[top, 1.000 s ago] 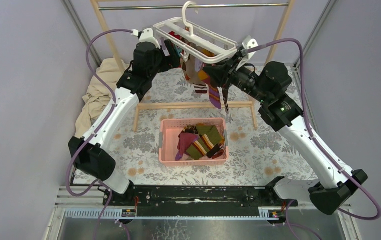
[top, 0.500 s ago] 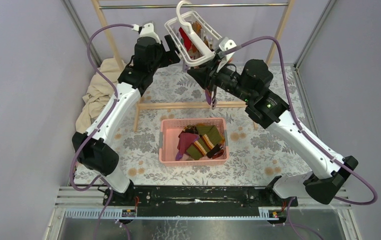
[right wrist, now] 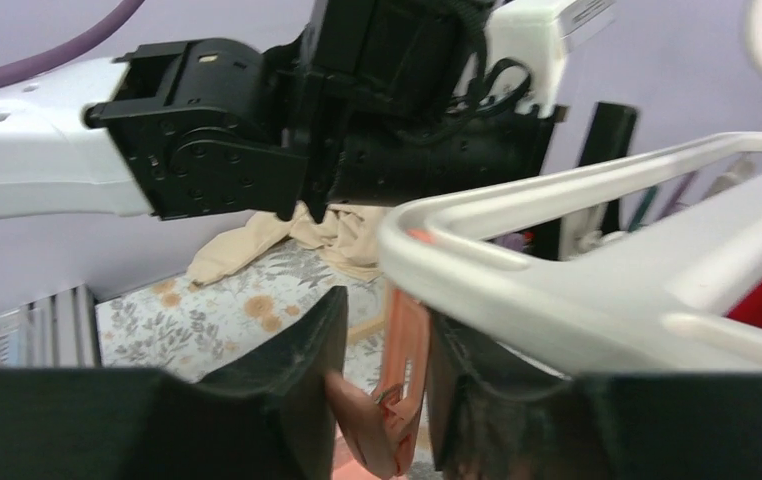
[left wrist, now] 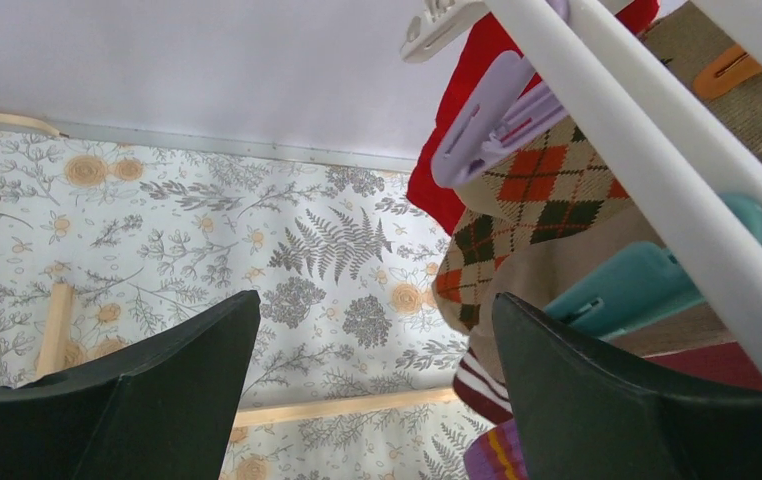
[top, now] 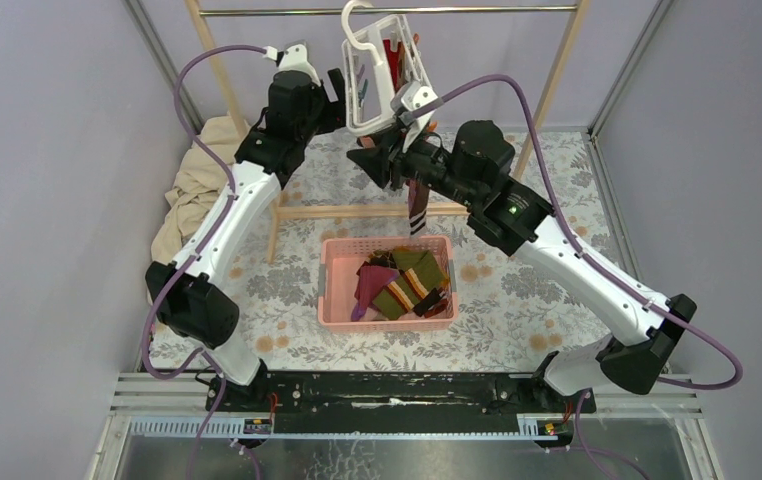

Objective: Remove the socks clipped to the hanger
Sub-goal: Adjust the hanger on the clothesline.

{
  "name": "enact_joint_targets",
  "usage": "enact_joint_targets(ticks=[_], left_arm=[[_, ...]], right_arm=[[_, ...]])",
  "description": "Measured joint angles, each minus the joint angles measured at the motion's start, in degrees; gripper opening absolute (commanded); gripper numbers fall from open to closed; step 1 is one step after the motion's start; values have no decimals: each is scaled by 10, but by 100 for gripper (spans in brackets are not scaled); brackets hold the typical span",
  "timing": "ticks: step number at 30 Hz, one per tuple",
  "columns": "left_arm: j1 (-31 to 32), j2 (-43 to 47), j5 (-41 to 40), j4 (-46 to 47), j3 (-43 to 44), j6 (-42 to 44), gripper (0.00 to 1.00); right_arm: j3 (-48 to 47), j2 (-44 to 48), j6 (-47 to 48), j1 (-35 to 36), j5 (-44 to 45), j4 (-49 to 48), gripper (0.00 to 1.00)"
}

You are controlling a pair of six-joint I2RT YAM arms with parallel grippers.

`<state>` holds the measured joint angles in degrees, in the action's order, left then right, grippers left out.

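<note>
I am watching the hanger [left wrist: 647, 170] hanging by its hook from the rail [top: 457, 10], up at the back over the table [top: 537, 300]. It is tipping, so from above I am seeing it at a slant. The socks [left wrist: 557, 260] are hanging under it from little clips. A red sock [left wrist: 452, 160] is sitting next to a purple clip [left wrist: 482, 125]. A diamond sock [left wrist: 532, 195] is hanging just below that, and a teal clip [left wrist: 622, 290] is lower down. A striped sock [top: 417, 205] is dangling lowest, over the far side of the basket [top: 325, 285].

My left pincer [left wrist: 377, 330] is reaching up just beside the hanger. Its fingers are standing wide apart and holding nothing. The diamond sock is hanging close to one finger.

My right pincer [right wrist: 385, 315] is sitting under the white rim of the hanger, on the other side. Its fingers are only a little apart, and an orange clip [right wrist: 404, 350] is standing between them. I cannot tell if they are pinching it or only sitting around it.

The pink basket is sitting in the middle of the table. Loose socks [top: 402, 280] are lying in it, maroon, olive and striped ones. A beige cloth [top: 192, 190] is lying at the left side of the table.
</note>
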<state>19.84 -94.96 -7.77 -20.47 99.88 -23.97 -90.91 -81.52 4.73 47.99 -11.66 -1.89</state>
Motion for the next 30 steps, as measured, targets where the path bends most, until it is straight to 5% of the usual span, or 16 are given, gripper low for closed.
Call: enact_joint_targets(ticks=[5,11,30], left_arm=[[0,-6,1,-1,16,5,94],[1,-13,7,-1,17,8,94],[1,-42,14,-9,60,18,94]], right_arm=[[5,-4,-2,16,-23,21,59],[58,9,-3,24,-33,45,67],[261,280,-59,24,33,67,76]])
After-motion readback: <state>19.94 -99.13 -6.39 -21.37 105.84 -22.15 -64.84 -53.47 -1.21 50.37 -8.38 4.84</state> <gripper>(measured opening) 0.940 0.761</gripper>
